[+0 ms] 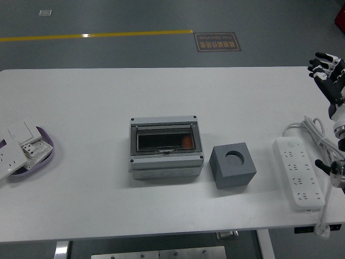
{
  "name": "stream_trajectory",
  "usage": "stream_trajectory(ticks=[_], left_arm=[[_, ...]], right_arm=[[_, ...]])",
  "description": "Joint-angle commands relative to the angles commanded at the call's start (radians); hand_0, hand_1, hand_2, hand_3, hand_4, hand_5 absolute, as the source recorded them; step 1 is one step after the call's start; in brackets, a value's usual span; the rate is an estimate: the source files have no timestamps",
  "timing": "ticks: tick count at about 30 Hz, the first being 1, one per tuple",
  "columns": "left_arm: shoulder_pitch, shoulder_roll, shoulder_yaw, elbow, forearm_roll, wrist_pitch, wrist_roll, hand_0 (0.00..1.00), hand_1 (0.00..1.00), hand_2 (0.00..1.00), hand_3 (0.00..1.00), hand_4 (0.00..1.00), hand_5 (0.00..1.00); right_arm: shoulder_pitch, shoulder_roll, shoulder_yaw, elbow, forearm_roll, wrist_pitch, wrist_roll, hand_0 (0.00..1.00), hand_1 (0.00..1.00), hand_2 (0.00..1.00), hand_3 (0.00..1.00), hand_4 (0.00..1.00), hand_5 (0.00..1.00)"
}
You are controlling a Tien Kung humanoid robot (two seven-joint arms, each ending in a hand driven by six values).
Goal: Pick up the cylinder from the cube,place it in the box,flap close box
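While the white table [161, 86] spreads wide, the grey box [166, 146] sits mid-table with its dark flap down — an orange shape, likely the cylinder [186, 141], glows behind it. Just right of it stands the grey cube [232, 165], its round socket bare. At the far right edge, the right hand [330, 75] hovers — fingers apart, holding nothing.

Raising the right hand [329, 75] at the far right edge, fingers [322, 56] spreading loosely, holding nothing.
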Motion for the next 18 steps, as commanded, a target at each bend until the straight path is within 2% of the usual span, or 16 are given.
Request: stream_trajectory(ticks=[10, 18], left_arm=[[-0.004, -0.003, -0.009, 0.004, -0.001, -0.001, 0.002, 0.596, 0.622, 0.615, 0.633, 0.681, 0.211], [-0.01, -0.002, -0.017, 0.002, 0.004, -0.003, 0.001, 0.596, 0.622, 0.615, 0.633, 0.681, 0.21]], right_arm=[[-0.031, 0.012, 0.06, 0.007, -0.008, -0.008, 0.014, 0.64, 0.613, 0.622, 0.641, 0.581, 0.305], [-0.032, 0.022, 0.068, -0.012, -0.002, -0.011, 0.02, 0.647, 0.618, 0.621, 0.642, 0.583, 0.304]])
